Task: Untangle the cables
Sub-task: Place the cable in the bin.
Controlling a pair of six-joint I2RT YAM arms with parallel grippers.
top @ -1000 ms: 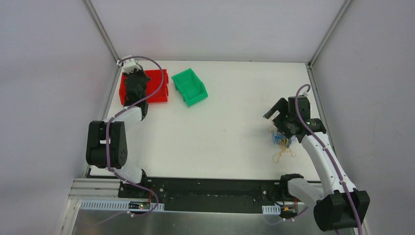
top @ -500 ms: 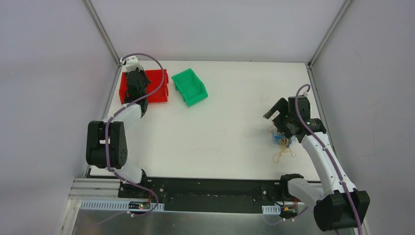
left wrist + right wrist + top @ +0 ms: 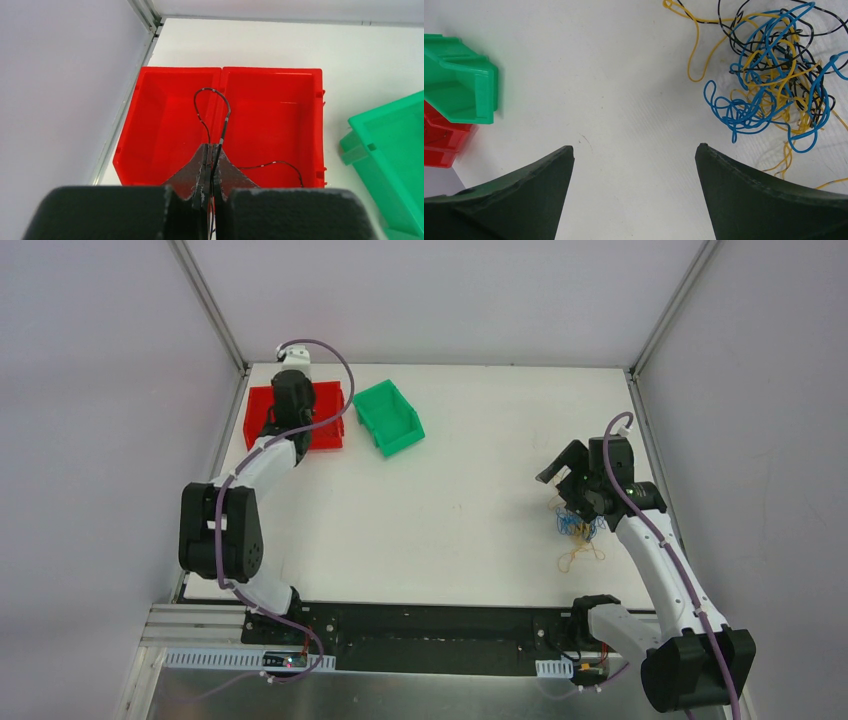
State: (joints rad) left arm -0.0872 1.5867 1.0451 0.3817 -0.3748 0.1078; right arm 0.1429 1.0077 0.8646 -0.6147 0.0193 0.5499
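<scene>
My left gripper [image 3: 293,392] hangs over the red bin [image 3: 256,412]. In the left wrist view it [image 3: 212,148] is shut on a thin dark cable [image 3: 228,111] that loops up from the fingertips above the bin's divider. A second dark cable [image 3: 280,163] lies in the bin's right compartment. The tangled clump of blue, yellow and dark cables [image 3: 577,524] lies on the table at the right. My right gripper [image 3: 562,472] is open and empty just beyond it. In the right wrist view the clump [image 3: 774,75] lies up and to the right of the open gripper [image 3: 634,147].
A green bin [image 3: 388,417] stands right of the red bin and shows in the left wrist view [image 3: 395,145] and the right wrist view [image 3: 459,80]. A loose yellow strand [image 3: 578,556] lies nearer me than the clump. Walls enclose the table on three sides.
My left gripper has moved down over the red bin, carrying the dark cable. The right arm and the clump have not moved.
</scene>
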